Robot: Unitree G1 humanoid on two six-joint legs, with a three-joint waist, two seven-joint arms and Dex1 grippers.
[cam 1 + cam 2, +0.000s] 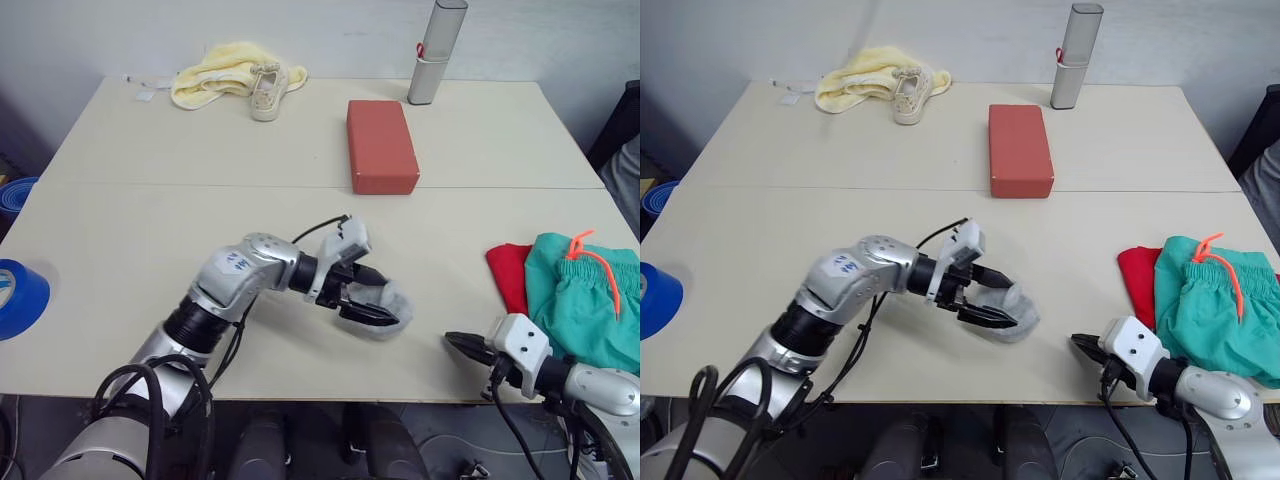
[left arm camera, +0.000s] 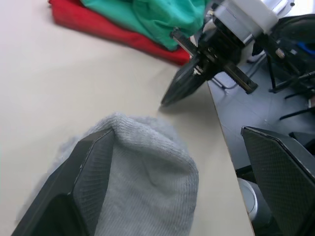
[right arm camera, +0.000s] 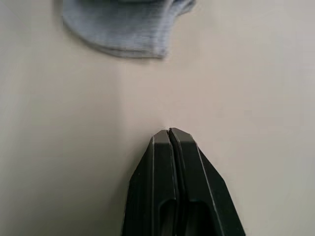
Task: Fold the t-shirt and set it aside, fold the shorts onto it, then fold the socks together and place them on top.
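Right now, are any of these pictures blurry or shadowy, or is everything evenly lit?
Left eye view: soft, even light, only a faint shadow under the socks and the left gripper. Left wrist view: the near sock knit is soft, and the right gripper is a little blurred. Right wrist view: that gripper's jaws stand shut, dark against the pale table, without glare.

We note a beige table [image 1: 150, 230]. At its far edge lie a yellow towel [image 1: 215, 68], a sneaker [image 1: 267, 92] and a grey case [image 1: 436, 52]; a red box [image 1: 381, 146] sits mid-table. The t-shirt [image 1: 510, 272] lies at the right edge, and the socks [image 1: 385, 312] rest near the front edge.
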